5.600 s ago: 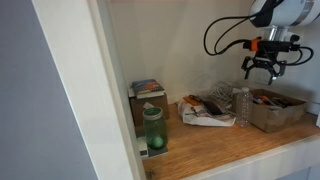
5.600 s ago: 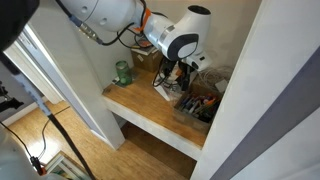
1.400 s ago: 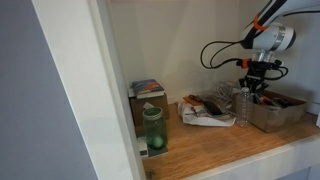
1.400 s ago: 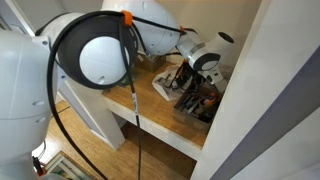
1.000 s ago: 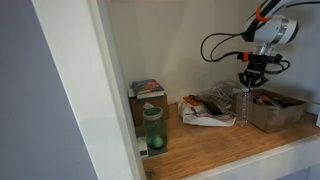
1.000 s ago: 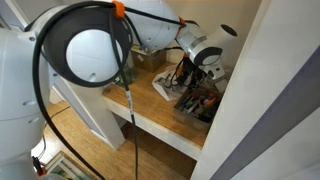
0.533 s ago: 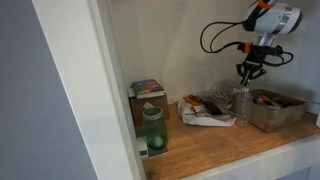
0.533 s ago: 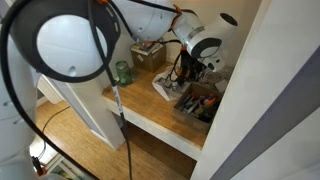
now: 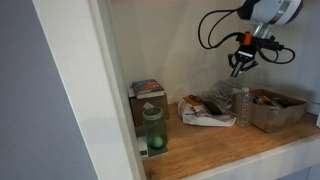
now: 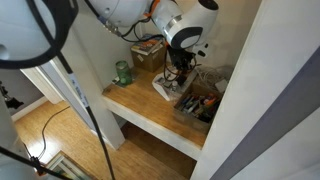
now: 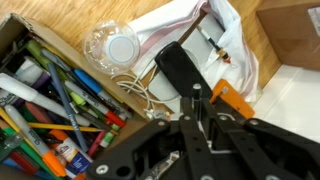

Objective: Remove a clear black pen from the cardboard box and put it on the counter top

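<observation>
Wood-grain counter top (image 9: 215, 140) fills the alcove, with the cardboard box (image 9: 277, 112) at its far end and a clear plastic bottle (image 9: 242, 104) just beside it. You have lifted the gripper (image 9: 241, 66) out of the box. A moment ago it was down among the pens and markers, and now it hangs well above the rim, shifted towards the bottle.

In both exterior views the fingers look drawn close together, far narrower than on your approach. In the wrist view a slim dark stick runs out from between them. I take that to be the pen (image 11: 183, 72), clamped near one end, though the clutter behind it keeps me from being sure. Below it lie the bottle and some white wrapping (image 11: 235, 45), with the box's other pens off to one side.

So the extraction looks done and only the placing is left. The bare wood between the green jar (image 9: 153, 130) and the wrapping, towards the front edge, looks like your best spot. Clear the plastic bottle on the way, and bring the pen close to the wood before you let go, since it may roll.
</observation>
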Controlling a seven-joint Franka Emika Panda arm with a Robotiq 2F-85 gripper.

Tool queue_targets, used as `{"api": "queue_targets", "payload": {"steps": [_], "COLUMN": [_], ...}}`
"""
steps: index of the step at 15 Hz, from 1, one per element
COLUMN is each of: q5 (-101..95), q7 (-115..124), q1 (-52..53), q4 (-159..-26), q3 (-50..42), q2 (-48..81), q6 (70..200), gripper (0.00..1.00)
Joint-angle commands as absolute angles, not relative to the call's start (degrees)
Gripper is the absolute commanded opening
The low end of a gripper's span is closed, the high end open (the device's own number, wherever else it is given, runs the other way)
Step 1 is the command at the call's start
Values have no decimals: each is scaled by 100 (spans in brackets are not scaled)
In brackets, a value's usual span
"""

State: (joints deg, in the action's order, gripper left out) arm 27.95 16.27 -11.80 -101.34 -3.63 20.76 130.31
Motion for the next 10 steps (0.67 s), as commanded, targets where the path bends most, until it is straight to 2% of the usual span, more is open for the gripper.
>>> {"api": "queue_targets", "payload": {"steps": [1, 6, 7, 10], "q5": [3000, 3574, 3251, 3387], "q7": [572, -831, -366, -649], "q1": [-1019, -977, -852, -849], "q4": [-11110, -11532, -11279, -11394], "q3": [-129, 151, 24, 40], "q2": [1344, 1003, 1231, 1147], "q6": [13513, 13102, 13229, 13166], "gripper": [3, 3, 13, 13]}}
